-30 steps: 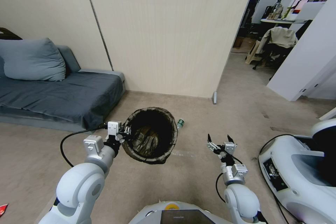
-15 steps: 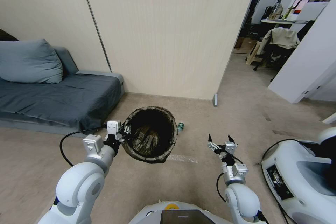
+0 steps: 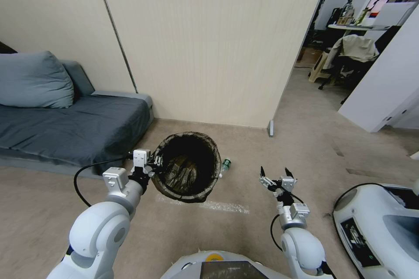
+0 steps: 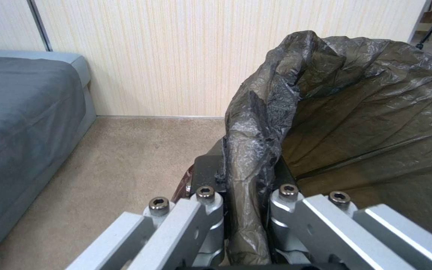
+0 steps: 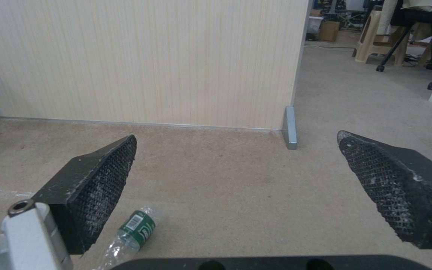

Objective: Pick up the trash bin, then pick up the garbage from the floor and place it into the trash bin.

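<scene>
1. Beige carpet floor (image 3: 244,148), panelled wall behind.
2. My left gripper (image 3: 153,166): jaws clamped on the trash bin (image 3: 187,168) rim, bin held up.
3. My right gripper (image 3: 276,175): jaws wide apart, empty.
4. Bottle (image 3: 224,165) lies on the floor just beside the bin.

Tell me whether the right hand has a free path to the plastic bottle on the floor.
Probably yes. The right hand is open and empty, with bare carpet between it and the plastic bottle. The trash bin, held by the left hand, hangs beside the bottle, not over it.
</scene>
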`<state>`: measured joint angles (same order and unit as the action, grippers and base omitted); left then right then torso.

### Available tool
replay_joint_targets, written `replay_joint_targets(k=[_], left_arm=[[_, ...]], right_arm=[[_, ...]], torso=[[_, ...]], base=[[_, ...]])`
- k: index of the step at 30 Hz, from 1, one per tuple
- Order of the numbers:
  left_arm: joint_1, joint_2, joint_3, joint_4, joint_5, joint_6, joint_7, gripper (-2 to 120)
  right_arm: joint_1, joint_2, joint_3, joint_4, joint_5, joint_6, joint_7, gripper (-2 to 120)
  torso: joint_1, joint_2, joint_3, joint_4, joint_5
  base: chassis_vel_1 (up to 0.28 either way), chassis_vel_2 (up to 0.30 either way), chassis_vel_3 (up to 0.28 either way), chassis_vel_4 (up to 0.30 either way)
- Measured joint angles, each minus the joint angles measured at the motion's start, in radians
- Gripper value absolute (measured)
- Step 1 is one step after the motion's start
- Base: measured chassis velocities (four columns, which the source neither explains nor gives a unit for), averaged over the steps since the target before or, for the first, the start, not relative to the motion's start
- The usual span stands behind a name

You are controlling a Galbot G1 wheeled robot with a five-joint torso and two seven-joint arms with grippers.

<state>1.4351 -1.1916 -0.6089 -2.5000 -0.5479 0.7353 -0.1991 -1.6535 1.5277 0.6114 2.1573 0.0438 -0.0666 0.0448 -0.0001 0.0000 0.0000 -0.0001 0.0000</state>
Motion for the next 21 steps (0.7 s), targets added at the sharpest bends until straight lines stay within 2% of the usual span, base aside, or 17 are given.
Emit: replay_joint_targets(k=[21], left_arm=[[-0.002, 0.0, -0.002, 0.0, 0.001, 0.0, 0.001, 5]], right_arm=[[-0.003, 0.0, 0.001, 0.006, -0.001, 0.005, 0.0, 100]], torso=[[0.0, 0.0, 0.0, 0.0001, 0.0001]], base=[[-0.083, 0.081, 0.084, -0.089]])
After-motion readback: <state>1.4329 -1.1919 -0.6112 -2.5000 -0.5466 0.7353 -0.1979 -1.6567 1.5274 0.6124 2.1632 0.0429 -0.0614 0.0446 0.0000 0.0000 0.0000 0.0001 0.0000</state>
